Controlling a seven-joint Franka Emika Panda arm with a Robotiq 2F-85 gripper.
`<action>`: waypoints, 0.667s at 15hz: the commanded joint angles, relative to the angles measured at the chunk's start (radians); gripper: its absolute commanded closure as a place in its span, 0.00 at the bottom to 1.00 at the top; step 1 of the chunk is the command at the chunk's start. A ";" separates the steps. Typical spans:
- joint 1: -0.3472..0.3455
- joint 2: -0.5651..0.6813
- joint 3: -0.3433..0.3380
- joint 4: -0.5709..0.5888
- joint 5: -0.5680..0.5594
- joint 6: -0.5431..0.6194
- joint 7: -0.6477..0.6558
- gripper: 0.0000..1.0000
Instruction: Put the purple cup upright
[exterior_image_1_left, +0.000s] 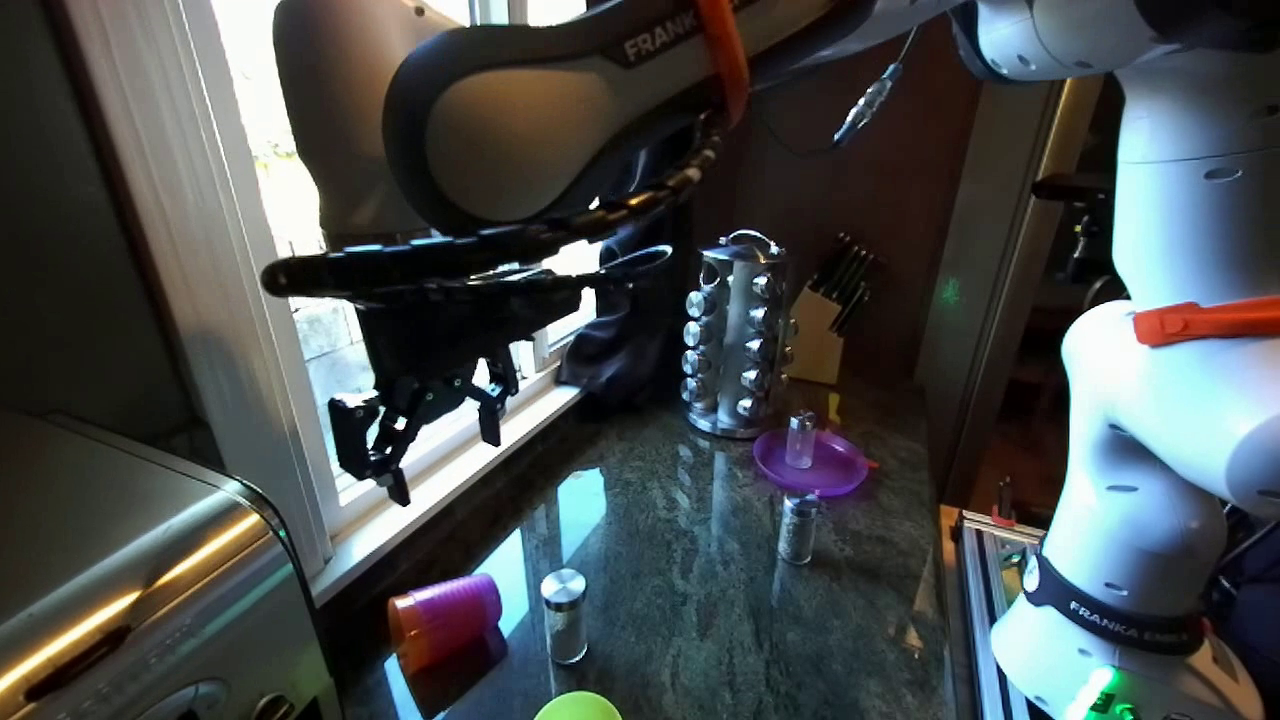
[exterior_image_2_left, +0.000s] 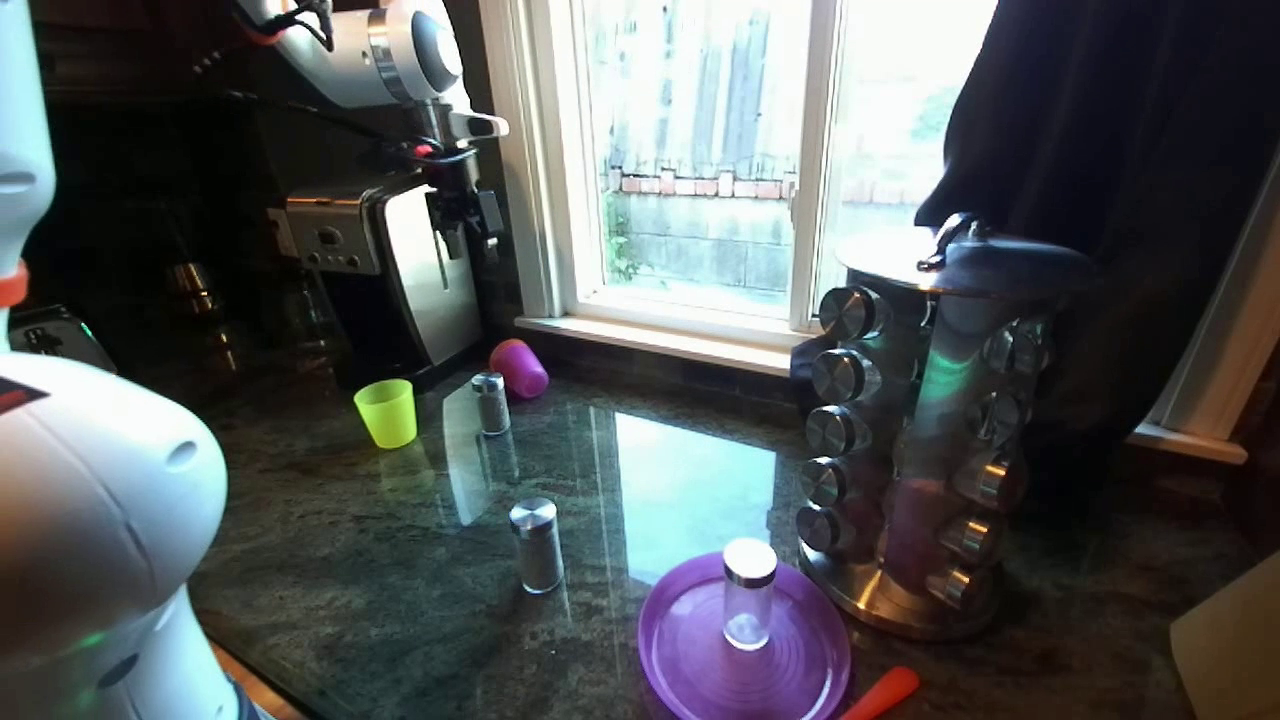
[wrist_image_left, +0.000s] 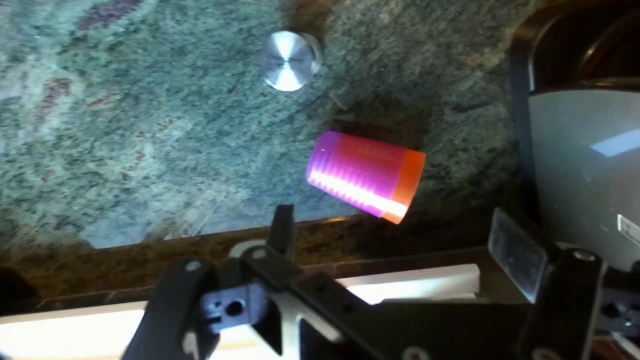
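Note:
The purple cup (exterior_image_1_left: 470, 603) is a magenta tumbler lying on its side on the dark stone counter, with an orange band at its wide end facing the toaster-like appliance. I cannot tell if the orange is a second cup nested in it. It also shows in an exterior view (exterior_image_2_left: 522, 372) and in the wrist view (wrist_image_left: 357, 172), just beyond the fingertips. My gripper (exterior_image_1_left: 445, 460) is open and empty, well above the counter by the window. Its fingers are spread wide in the wrist view (wrist_image_left: 394, 232), wider than the cup. It also shows in an exterior view (exterior_image_2_left: 468, 215).
A silver-lidded jar (exterior_image_1_left: 565, 615) stands close beside the cup. A green cup (exterior_image_2_left: 388, 413) stands upright near it. The metal appliance (exterior_image_2_left: 420, 270) and the windowsill (exterior_image_1_left: 460, 470) border the cup. A purple plate (exterior_image_2_left: 670, 640) with a jar, another jar (exterior_image_2_left: 538, 545) and a spice rack (exterior_image_1_left: 738, 340) are farther off.

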 joint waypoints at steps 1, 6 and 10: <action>0.014 0.065 -0.042 0.011 0.100 0.142 -0.024 0.00; 0.042 0.148 -0.099 0.024 0.089 0.200 0.004 0.00; 0.084 0.215 -0.137 0.053 0.052 0.194 0.016 0.00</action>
